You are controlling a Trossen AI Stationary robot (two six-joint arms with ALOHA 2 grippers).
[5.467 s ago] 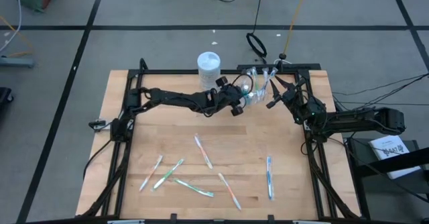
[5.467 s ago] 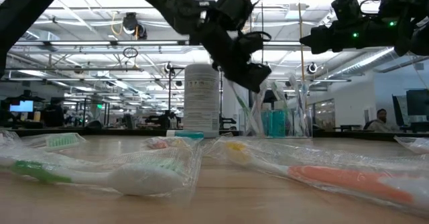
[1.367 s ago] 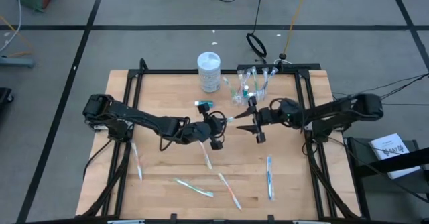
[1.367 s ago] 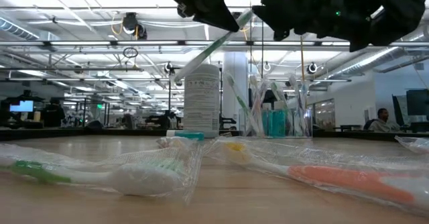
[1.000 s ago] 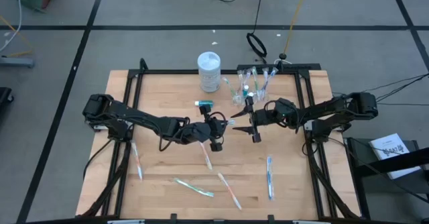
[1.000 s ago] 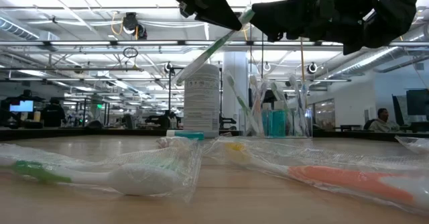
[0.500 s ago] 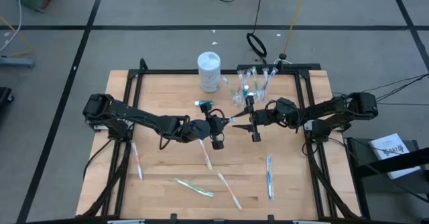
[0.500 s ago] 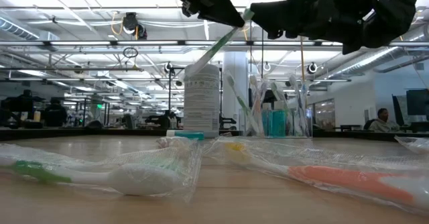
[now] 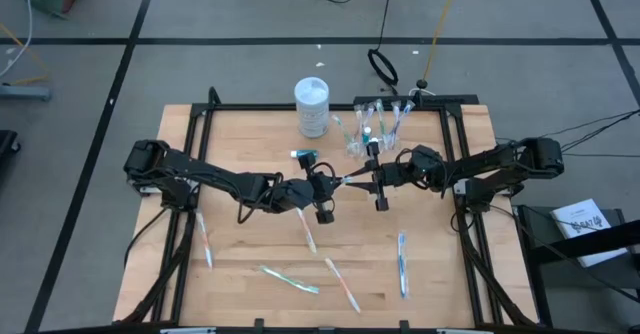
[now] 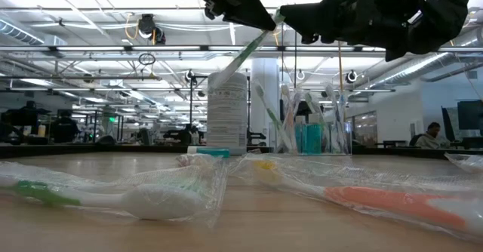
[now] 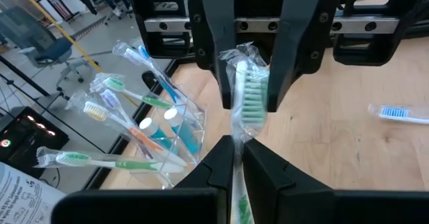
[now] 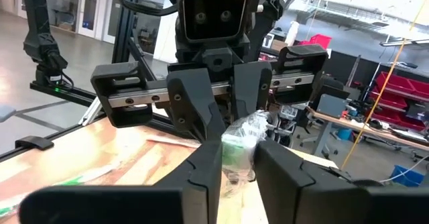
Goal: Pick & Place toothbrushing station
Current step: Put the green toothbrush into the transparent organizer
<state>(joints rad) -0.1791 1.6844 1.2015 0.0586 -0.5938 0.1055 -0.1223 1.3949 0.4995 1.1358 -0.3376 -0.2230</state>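
Observation:
A wrapped toothbrush (image 9: 352, 180) with green bristles (image 11: 249, 96) hangs in the air over the middle of the table, between my two grippers. My left gripper (image 9: 338, 181) is shut on it from the left. My right gripper (image 9: 374, 181) faces it from the right, its fingers closed in on the brush's head. The clear cup (image 9: 372, 134) stands behind them near the far edge, its base on the table, holding several wrapped toothbrushes and blue tubes (image 11: 171, 117). My left gripper (image 11: 238, 160) pinches the toothbrush's shaft (image 11: 236, 140) just behind the head, between its two fingers, which lie along the brush. The brush is clear of the table; its handle (image 10: 226, 67) slopes down and back under the gripper. My right gripper (image 12: 239, 160) has the wrapped head (image 12: 241, 140) between its two fingers (image 11: 214, 63), which come about level from the table's right. The wrapper fills the gap and meets both fingers.
A white bottle (image 9: 312, 106) stands left of the cup. Loose wrapped toothbrushes lie on the near half of the table (image 9: 305, 226), (image 9: 290, 279), (image 9: 342, 284), (image 9: 402, 264), (image 9: 203, 239). A small teal thing (image 9: 305, 155) lies behind the left gripper.
My right gripper's fingers have drawn together around the toothbrush's head. The left gripper and the toothbrush have risen.

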